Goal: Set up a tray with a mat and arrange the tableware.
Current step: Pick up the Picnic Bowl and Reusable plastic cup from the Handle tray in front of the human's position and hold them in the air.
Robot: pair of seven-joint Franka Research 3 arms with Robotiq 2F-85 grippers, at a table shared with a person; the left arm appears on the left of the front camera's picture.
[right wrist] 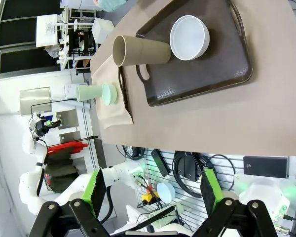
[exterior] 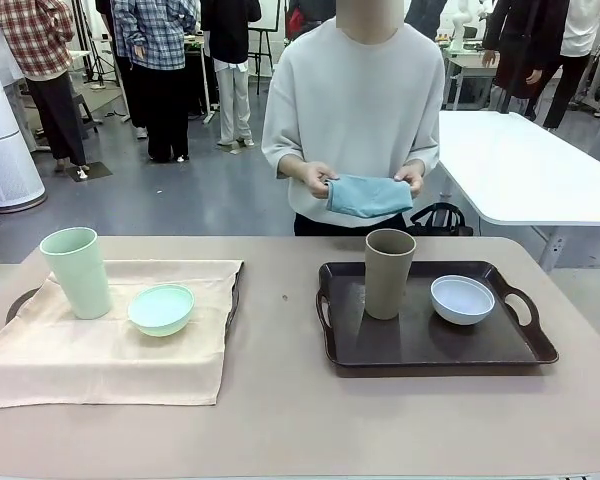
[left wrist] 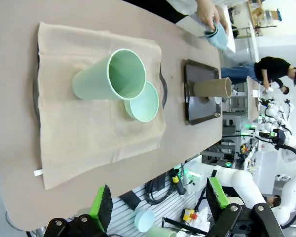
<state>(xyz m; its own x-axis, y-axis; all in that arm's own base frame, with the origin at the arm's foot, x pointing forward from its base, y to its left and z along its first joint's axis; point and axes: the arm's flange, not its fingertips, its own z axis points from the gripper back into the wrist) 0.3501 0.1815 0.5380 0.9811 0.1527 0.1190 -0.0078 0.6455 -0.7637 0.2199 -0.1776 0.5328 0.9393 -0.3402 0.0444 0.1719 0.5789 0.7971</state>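
2 tumblers (exterior: 77, 272) (exterior: 389, 273), 2 bowls (exterior: 161, 308) (exterior: 462, 299), 2 trays (exterior: 18, 300) (exterior: 420, 345), 1 beige mat (exterior: 100, 350) — both tools (left wrist: 159, 190) (right wrist: 153, 177) released.

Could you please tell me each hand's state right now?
Left hand: open, holding nothing.
Right hand: open, holding nothing.
Person's hands: holding a blue cloth.

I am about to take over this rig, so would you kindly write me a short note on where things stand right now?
Left pincer: open, empty, back from the tableware.
Right pincer: open, empty, also held back.
Left tray: covered by the beige mat, with the mint green tumbler upright and the mint green bowl beside it. This set looks done.
Brown tray: no mat; the tan tumbler and white bowl stand on it bare.
The person's hands hold a folded blue cloth at the far side.
Left to do, probably: get that cloth under the right set.
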